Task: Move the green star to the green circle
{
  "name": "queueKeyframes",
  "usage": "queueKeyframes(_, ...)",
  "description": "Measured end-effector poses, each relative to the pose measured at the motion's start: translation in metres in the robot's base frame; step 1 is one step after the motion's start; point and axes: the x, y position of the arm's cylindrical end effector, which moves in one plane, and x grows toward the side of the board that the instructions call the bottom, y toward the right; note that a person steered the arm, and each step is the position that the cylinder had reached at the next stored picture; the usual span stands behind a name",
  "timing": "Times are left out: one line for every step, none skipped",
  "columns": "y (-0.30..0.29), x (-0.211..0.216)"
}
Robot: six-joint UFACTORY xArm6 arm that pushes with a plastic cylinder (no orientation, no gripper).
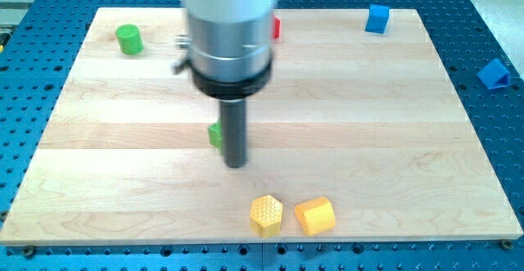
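The green circle (128, 38), a short green cylinder, stands near the board's top left corner. The green star (215, 134) shows only as a small green edge at the left side of my rod, near the board's middle; the rest is hidden behind the rod. My tip (236, 164) rests on the board just right of and slightly below the star, touching or nearly touching it.
A yellow hexagon (266, 214) and a yellow cylinder-like block (315, 215) lie near the bottom edge. A red block (277, 28) peeks out behind the arm at top. A blue block (377, 18) sits top right; another blue block (494, 74) lies off the board at right.
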Motion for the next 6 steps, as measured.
queueKeyframes(0.004, -0.006)
queueKeyframes(0.014, -0.006)
queueKeyframes(0.064, -0.009)
queueKeyframes(0.066, -0.048)
queueKeyframes(-0.022, -0.051)
queueKeyframes(-0.075, -0.045)
